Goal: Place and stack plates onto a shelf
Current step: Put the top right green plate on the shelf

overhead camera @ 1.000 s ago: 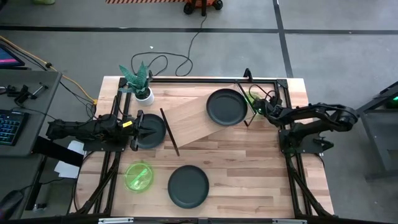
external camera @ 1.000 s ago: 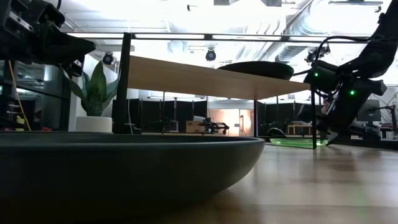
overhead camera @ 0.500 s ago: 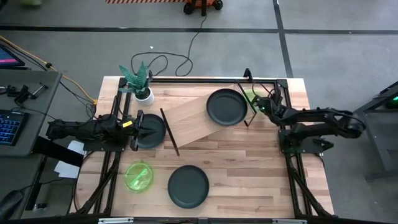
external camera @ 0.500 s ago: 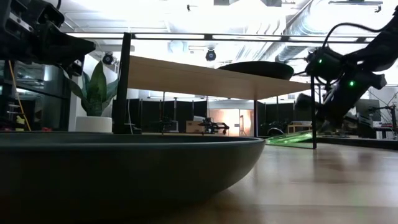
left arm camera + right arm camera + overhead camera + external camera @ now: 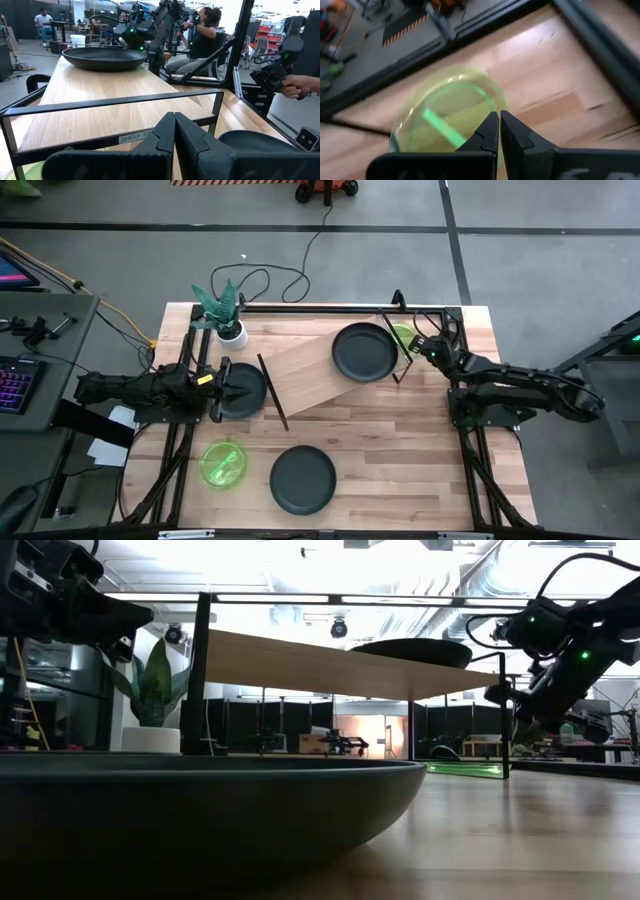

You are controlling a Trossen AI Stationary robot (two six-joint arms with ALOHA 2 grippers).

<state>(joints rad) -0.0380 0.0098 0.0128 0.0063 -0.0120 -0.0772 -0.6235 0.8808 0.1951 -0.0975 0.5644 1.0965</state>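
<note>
The shelf (image 5: 310, 375) is a light wood board on black rod legs, set aslant mid-table. One dark plate (image 5: 363, 352) lies on its right end. A translucent green plate (image 5: 403, 336) lies flat on the tabletop just beyond that end. My right gripper (image 5: 425, 348) is shut and hangs above the green plate's (image 5: 445, 115) rim, raised off the table in the low view. My left gripper (image 5: 228, 388) is shut and hovers by the shelf's left end, over the edge of another dark plate (image 5: 250, 392) that rests on the table.
A second green plate (image 5: 224, 463) and a third dark plate (image 5: 302, 478) lie near the table's near edge. A white pot with a plant (image 5: 232, 332) stands at the far left corner. Black frame rods run along the table's sides. People sit in the room beyond.
Half a second ago the green plate beside my right gripper stood tipped, one edge raised; now it lies flat on the table again. My right gripper has risen.
</note>
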